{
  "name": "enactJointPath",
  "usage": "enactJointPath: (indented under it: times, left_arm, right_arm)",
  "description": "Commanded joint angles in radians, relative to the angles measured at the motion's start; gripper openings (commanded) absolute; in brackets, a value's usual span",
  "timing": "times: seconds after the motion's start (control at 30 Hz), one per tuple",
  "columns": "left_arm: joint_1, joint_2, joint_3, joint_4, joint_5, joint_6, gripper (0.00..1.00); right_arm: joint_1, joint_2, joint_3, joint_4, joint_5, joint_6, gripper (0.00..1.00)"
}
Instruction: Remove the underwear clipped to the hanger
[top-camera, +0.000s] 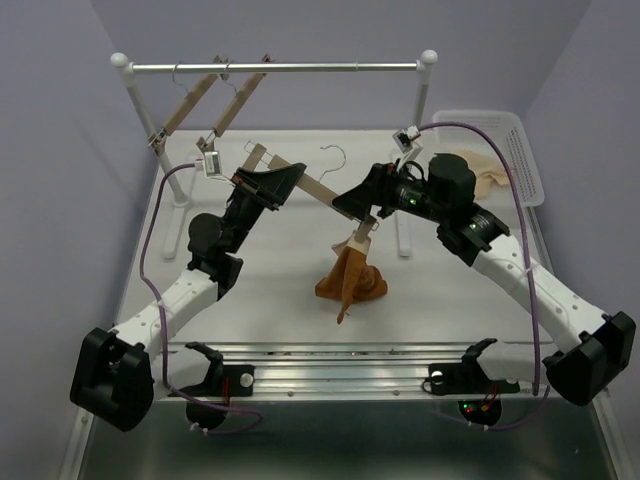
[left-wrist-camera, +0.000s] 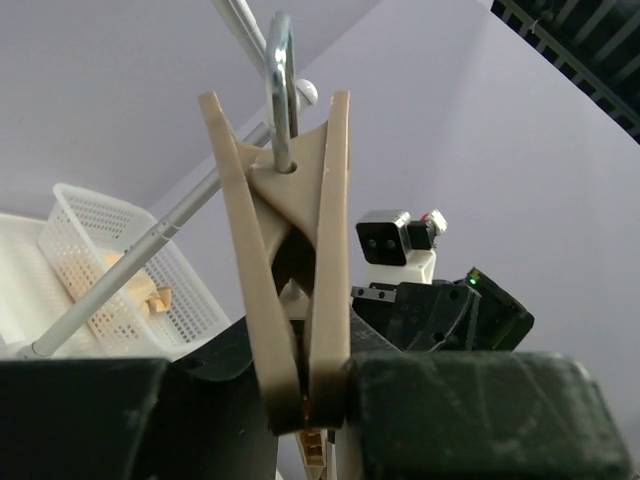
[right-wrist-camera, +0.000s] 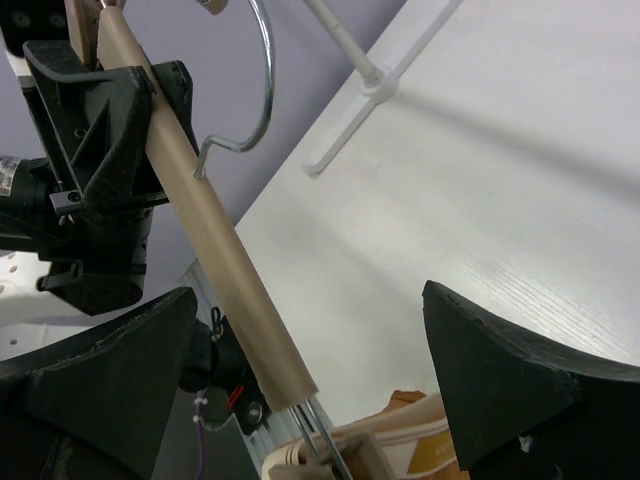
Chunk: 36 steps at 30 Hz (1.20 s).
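Observation:
The wooden hanger (top-camera: 318, 190) is held tilted above the table, its wire hook (top-camera: 335, 155) pointing up. My left gripper (top-camera: 268, 185) is shut on the clip (left-wrist-camera: 290, 270) at the hanger's left end; its fingers (left-wrist-camera: 480, 420) press the clip's lower ends together. My right gripper (top-camera: 365, 205) is open, its jaws wide apart on either side of the bar (right-wrist-camera: 220, 240) near the right-end clip (right-wrist-camera: 350, 455). The rust-brown underwear (top-camera: 350, 280) hangs from that right clip (top-camera: 360, 237) in a bunch that reaches the table. A bit of its orange fabric (right-wrist-camera: 410, 400) shows in the right wrist view.
A white rack with a metal rail (top-camera: 275, 68) stands at the back, with two more wooden hangers (top-camera: 190, 100) on it. A white basket (top-camera: 490, 150) holding a beige cloth (top-camera: 492, 178) is at the back right. The rack's foot (right-wrist-camera: 375, 85) rests on the table.

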Motion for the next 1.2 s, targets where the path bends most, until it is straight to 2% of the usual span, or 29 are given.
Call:
enactJointPath:
  times: [0.0, 0.33, 0.5, 0.7, 0.77, 0.8, 0.83, 0.97, 1.03, 1.17]
  left_arm:
    - [0.001, -0.06, 0.003, 0.036, -0.042, 0.024, 0.0]
    - [0.005, -0.091, -0.01, 0.043, -0.066, -0.014, 0.0]
    - [0.005, -0.114, -0.034, 0.055, -0.103, -0.026, 0.0]
    - [0.007, -0.128, -0.047, 0.065, -0.135, -0.049, 0.0]
    - [0.007, -0.122, -0.053, 0.071, -0.134, -0.061, 0.0]
    - [0.007, -0.12, -0.057, 0.083, -0.135, -0.066, 0.0]
    - [0.007, -0.116, -0.062, 0.086, -0.145, -0.071, 0.0]
    - [0.007, -0.111, -0.082, 0.095, -0.163, -0.091, 0.0]
    - [0.007, -0.111, -0.083, 0.1, -0.169, -0.089, 0.0]
    - [0.007, -0.112, -0.086, 0.091, -0.184, -0.089, 0.0]
  right_arm:
    - [-0.006, -0.128, -0.053, 0.011, 0.15, 0.0, 1.0]
    - [-0.072, -0.292, -0.224, 0.023, 0.104, 0.109, 1.0]
    - [-0.081, -0.295, -0.282, 0.167, 0.041, 0.179, 1.0]
    - [-0.081, -0.233, -0.302, 0.325, -0.109, 0.212, 0.91]
    - [-0.081, -0.222, -0.302, 0.362, -0.131, 0.219, 0.88]
    - [-0.081, -0.216, -0.302, 0.391, -0.137, 0.226, 0.84]
    - [-0.081, -0.202, -0.299, 0.4, -0.154, 0.235, 0.76]
    - [-0.081, -0.17, -0.282, 0.412, -0.186, 0.242, 0.66]
    - [-0.081, -0.166, -0.279, 0.411, -0.188, 0.244, 0.56]
    - [-0.081, -0.179, -0.271, 0.409, -0.186, 0.232, 0.46]
